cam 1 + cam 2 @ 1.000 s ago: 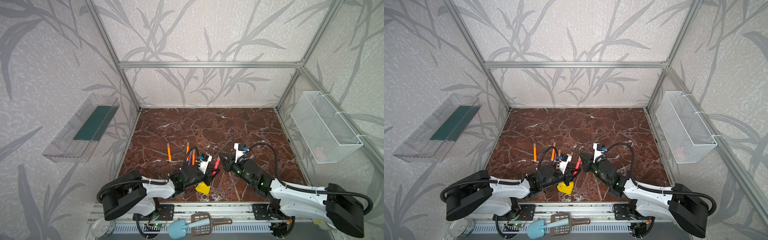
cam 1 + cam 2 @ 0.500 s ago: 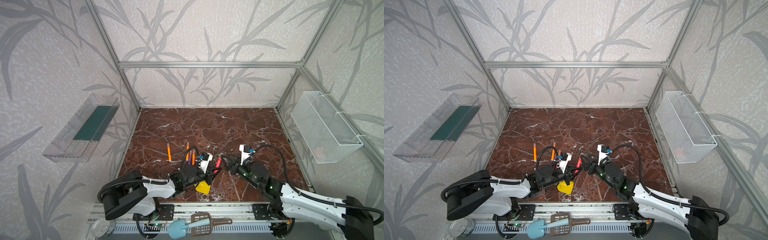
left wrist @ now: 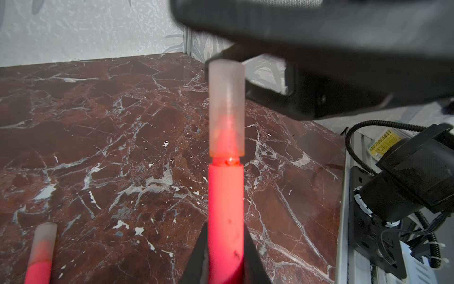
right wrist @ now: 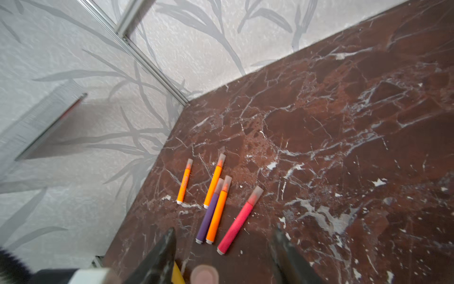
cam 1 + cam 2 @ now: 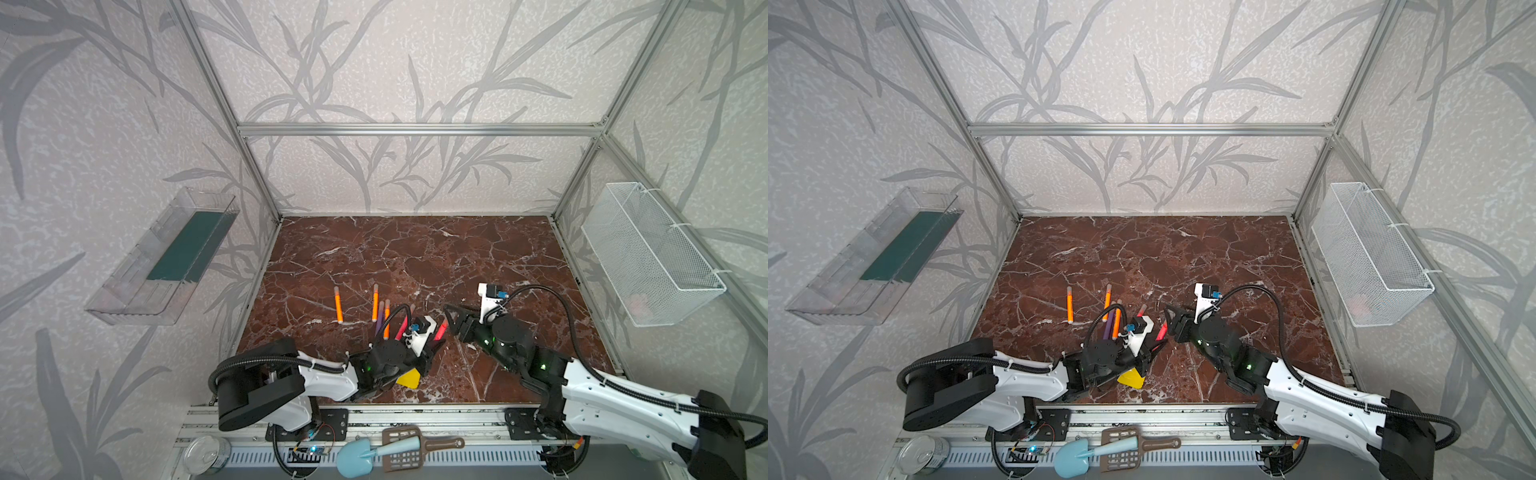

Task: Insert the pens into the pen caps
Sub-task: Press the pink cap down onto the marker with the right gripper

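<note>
My left gripper (image 5: 434, 345) is shut on a red-pink pen (image 3: 226, 209) low over the front of the table. A translucent pen cap (image 3: 226, 108) sits on that pen's tip. My right gripper (image 5: 451, 322) stands open just right of the cap with nothing between its fingers (image 4: 162, 255); the cap's end (image 4: 204, 274) shows below them. Several capped pens lie on the table behind: three orange (image 4: 184, 183) (image 4: 214, 182) (image 4: 218, 211), one purple (image 4: 208, 216), one red-pink (image 4: 238, 221).
A yellow toy shovel (image 5: 409, 378) lies under my left wrist. A wire basket (image 5: 648, 253) hangs on the right wall and a clear tray (image 5: 166, 257) on the left wall. A blue scoop (image 5: 357, 457) and a can (image 5: 208, 453) rest on the front rail.
My right gripper has opened, let go of the cap and drawn back to the right. The left gripper has moved a little right and toward the front with the pen.
</note>
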Controlling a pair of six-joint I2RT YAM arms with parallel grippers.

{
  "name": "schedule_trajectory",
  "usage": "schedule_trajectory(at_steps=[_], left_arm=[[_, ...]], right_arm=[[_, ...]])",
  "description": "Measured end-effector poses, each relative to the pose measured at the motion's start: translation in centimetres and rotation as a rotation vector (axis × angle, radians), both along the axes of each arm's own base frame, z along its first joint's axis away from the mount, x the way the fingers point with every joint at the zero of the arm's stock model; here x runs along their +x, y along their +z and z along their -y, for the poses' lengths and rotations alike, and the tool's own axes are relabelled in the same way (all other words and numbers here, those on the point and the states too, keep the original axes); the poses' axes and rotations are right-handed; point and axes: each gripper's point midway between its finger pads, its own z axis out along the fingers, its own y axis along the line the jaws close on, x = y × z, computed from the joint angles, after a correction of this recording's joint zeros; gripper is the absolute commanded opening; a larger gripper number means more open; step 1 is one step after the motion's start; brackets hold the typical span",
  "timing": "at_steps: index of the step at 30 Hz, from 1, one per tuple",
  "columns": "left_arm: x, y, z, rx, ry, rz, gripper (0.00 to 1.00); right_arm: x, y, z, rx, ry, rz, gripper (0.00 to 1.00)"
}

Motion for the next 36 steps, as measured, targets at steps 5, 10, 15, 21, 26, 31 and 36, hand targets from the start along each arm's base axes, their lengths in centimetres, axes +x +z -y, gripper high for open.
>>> schedule_trajectory(at_steps=[5,10,15,21,26,31,36], left_arm=[[0.2,0.1,0.1,0.031,0.027,0.039,0.0],[0.5,-0.1,0.1,0.052,0.05,0.057,0.0],[0.7,-0.1,0.0,0.059,0.059,0.066,0.0],[0.5,-0.1,0.1,0.062,0.056,0.069,0.0],[0.9,-0.3,-0.2,0.069,0.082,0.07,0.0],[1.6,-0.6,-0.9,0.09,0.134,0.074,0.0],[2.1,-0.9,-1.6,0.122,0.157,0.061,0.0]], right_arm=[[0.3,-0.7,-0.8,-0.031,0.012,-0.034,0.46],[0.4,0.2,-1.2,-0.017,0.017,-0.026,0.47],[0.4,0.1,-1.2,-0.018,0.02,-0.028,0.46],[0.5,-0.1,-1.9,-0.036,0.037,-0.041,0.19],[0.7,-0.7,-2.6,-0.053,0.049,-0.061,0.0],[0.8,-1.1,-3.3,-0.053,0.05,-0.059,0.0],[0.8,-1.2,-4.1,-0.056,0.03,-0.032,0.0]])
